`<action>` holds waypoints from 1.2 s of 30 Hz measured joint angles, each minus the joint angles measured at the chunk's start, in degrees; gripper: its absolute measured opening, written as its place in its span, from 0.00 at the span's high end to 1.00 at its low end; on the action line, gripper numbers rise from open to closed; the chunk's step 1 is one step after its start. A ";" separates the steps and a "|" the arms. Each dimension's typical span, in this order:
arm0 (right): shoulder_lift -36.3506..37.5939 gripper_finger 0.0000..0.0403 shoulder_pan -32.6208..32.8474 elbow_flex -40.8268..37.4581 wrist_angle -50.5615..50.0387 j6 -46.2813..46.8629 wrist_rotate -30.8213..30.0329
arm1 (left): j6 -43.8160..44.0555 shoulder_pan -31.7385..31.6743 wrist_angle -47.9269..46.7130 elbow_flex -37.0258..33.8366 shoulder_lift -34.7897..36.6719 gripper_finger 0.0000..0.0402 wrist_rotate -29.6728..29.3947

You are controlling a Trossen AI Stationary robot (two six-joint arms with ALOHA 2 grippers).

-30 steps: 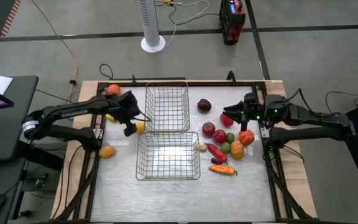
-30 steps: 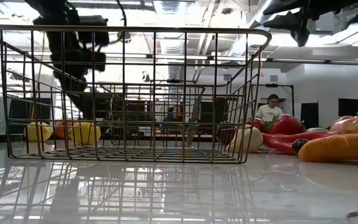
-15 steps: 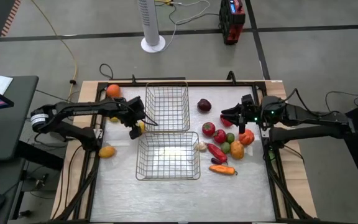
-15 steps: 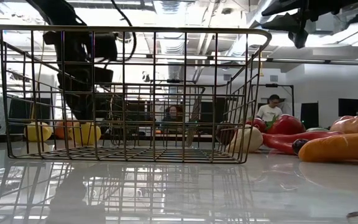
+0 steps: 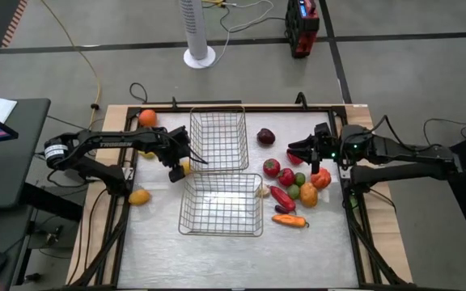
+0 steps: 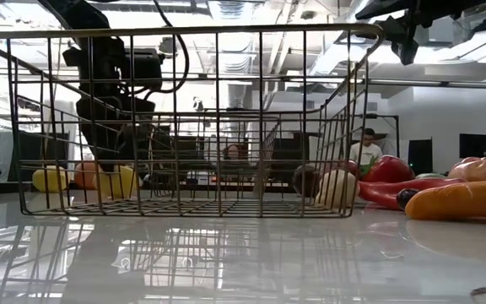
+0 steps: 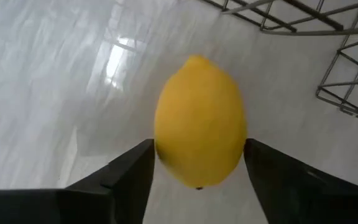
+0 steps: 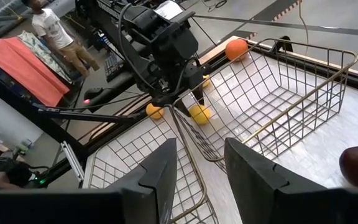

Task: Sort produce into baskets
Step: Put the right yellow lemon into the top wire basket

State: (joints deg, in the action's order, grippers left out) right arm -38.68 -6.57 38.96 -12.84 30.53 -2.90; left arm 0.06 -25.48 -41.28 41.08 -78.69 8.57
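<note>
Lemon (image 7: 200, 121) now between narrowing left gripper (image 7: 197, 171) fingers, near basket (image 5: 220, 205) nudged.

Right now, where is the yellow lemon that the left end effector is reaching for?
In the high view the yellow lemon lies on the table's left side, beside the far wire mesh basket, between the left end effector's fingers.

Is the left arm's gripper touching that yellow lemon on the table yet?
Cannot tell. In the left wrist view the left gripper has its jaws flanking the yellow lemon, edges meeting it, but contact isn't plain.

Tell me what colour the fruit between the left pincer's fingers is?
Yellow; the lemon shows best in the left wrist view.
</note>
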 joint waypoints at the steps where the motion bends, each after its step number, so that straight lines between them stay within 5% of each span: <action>1: 0.00 0.60 0.00 0.00 0.00 0.00 0.00 | 0.01 -0.02 -0.04 -0.02 0.11 0.45 0.49; 9: 0.00 0.60 0.00 0.00 0.02 -0.06 -0.02 | 0.02 -0.06 -2.36 -0.37 3.88 0.59 0.71; 28: 0.00 0.60 -1.42 0.00 0.04 0.11 -0.07 | 9.00 -0.08 -5.17 0.01 18.01 0.60 -0.34; 36: -0.04 0.60 -4.59 0.00 -0.02 2.44 -0.07 | 11.41 -0.09 -7.66 7.01 19.70 0.60 -1.33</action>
State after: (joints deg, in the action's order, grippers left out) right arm -38.72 -11.16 38.96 -12.86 32.97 -2.96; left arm 11.47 -25.56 -48.94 48.09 -58.99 7.24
